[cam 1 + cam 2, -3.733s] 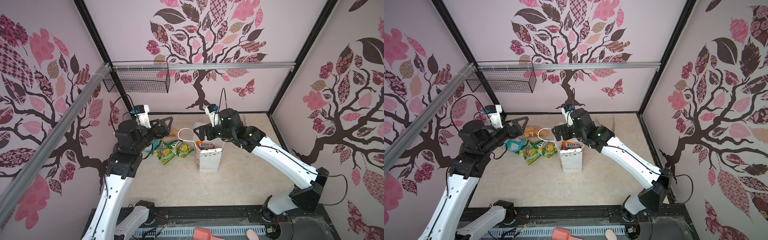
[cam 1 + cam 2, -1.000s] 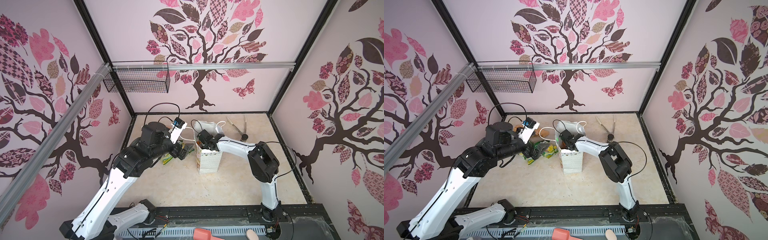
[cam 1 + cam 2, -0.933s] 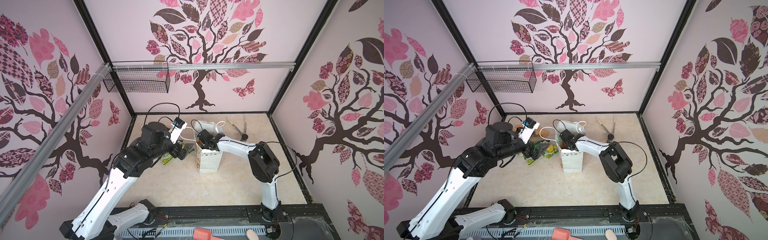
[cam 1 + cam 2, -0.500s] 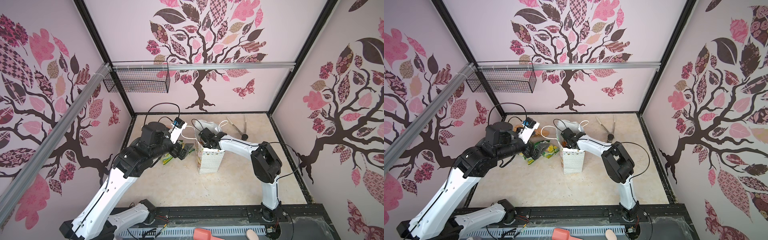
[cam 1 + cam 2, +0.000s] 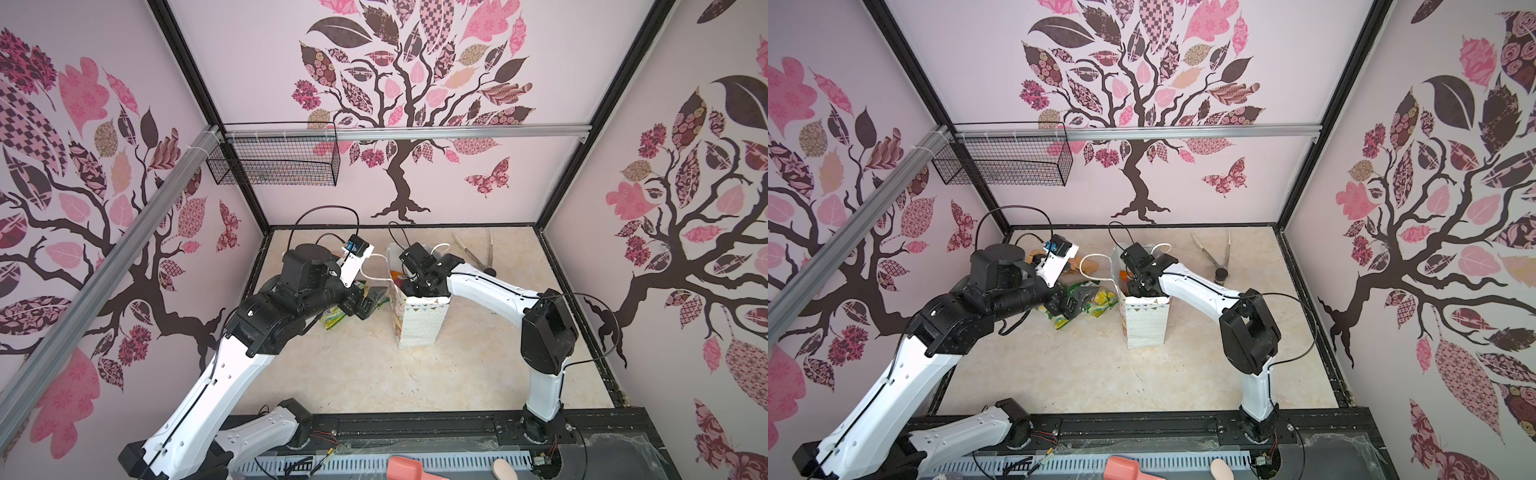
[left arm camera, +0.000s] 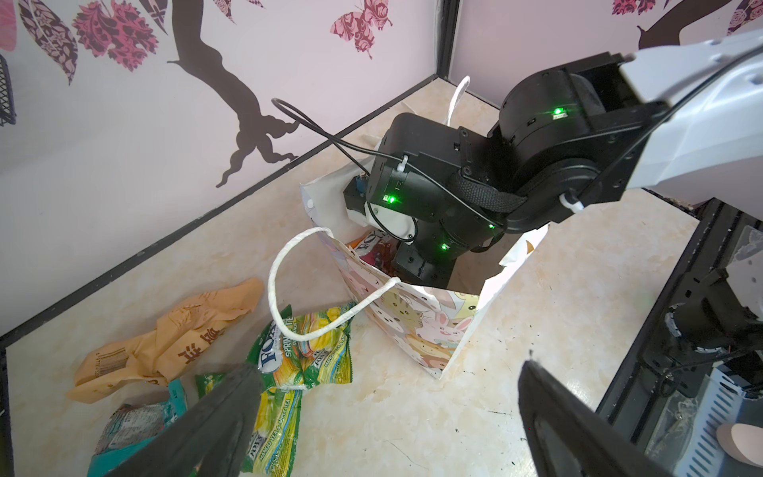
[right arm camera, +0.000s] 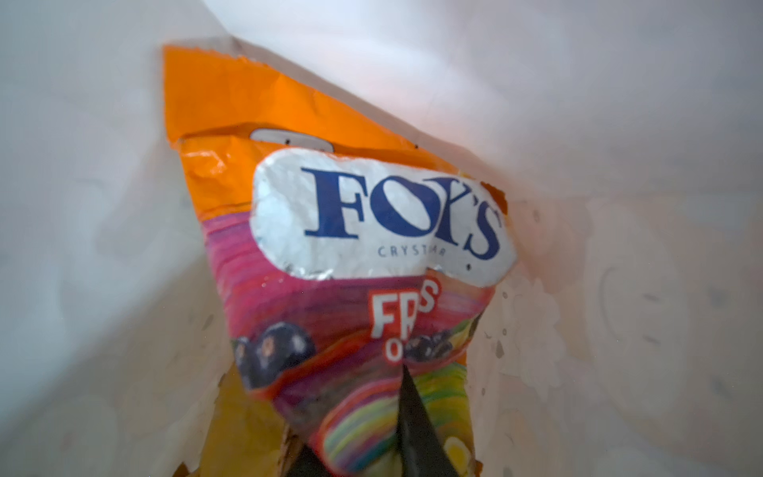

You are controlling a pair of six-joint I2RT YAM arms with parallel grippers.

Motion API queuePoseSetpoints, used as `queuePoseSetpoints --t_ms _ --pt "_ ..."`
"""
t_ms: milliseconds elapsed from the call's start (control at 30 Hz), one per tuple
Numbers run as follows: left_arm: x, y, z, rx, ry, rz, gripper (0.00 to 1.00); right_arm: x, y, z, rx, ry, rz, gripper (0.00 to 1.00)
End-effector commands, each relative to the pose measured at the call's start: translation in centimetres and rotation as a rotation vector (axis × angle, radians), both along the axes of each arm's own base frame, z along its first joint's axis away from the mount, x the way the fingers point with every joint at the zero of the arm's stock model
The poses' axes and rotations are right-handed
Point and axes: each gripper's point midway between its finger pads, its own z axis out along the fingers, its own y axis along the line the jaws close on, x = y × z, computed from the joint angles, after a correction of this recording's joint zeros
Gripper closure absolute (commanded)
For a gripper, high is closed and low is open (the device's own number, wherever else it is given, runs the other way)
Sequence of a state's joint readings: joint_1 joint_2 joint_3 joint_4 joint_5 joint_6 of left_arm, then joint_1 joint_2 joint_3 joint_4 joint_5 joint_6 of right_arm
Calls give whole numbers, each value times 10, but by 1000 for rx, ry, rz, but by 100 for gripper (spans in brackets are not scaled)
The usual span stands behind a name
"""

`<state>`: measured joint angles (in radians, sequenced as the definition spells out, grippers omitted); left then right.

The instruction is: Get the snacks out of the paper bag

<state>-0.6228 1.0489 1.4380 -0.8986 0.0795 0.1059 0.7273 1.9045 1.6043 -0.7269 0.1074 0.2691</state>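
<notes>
The white paper bag (image 5: 419,328) (image 5: 1144,324) stands upright mid-floor, its cartoon-printed side (image 6: 417,326) facing the left wrist camera. My right arm reaches down into its mouth. Inside, my right gripper (image 7: 355,413) is shut on an orange Fox's snack packet (image 7: 330,247), whose top peeks over the rim (image 6: 367,247). Left of the bag, other snacks lie on the floor: two green-and-yellow packets (image 6: 313,347) (image 5: 1100,301), a tan-orange one (image 6: 173,342) and a teal one (image 6: 136,425). My left gripper (image 6: 388,369) (image 5: 365,301) hovers open above them, holding nothing.
Metal tongs (image 5: 473,253) and a small dark jar (image 5: 1222,274) lie behind and right of the bag. A black wire basket (image 5: 274,160) hangs on the back-left wall. One white rope handle (image 6: 285,289) droops over the green packets. Black frame rails border the floor.
My right gripper's jaws have closed on the orange packet inside the bag, and that arm has moved well down. The left arm has moved sideways and down a little, its gripper opening wider; the snacks on the floor have not moved.
</notes>
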Motion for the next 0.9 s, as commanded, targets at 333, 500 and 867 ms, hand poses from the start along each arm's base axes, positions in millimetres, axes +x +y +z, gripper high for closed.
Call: queuePoseSetpoints --t_ms 333,500,867 --pt "-2 -1 15 -41 -46 -5 1 4 -1 123 186 -228 -22 100" --pt "-3 -1 17 -48 -47 -8 1 7 -2 140 205 -285 -23 100" --pt "-4 -2 19 -73 -41 -3 1 7 -3 176 255 -345 -25 100"
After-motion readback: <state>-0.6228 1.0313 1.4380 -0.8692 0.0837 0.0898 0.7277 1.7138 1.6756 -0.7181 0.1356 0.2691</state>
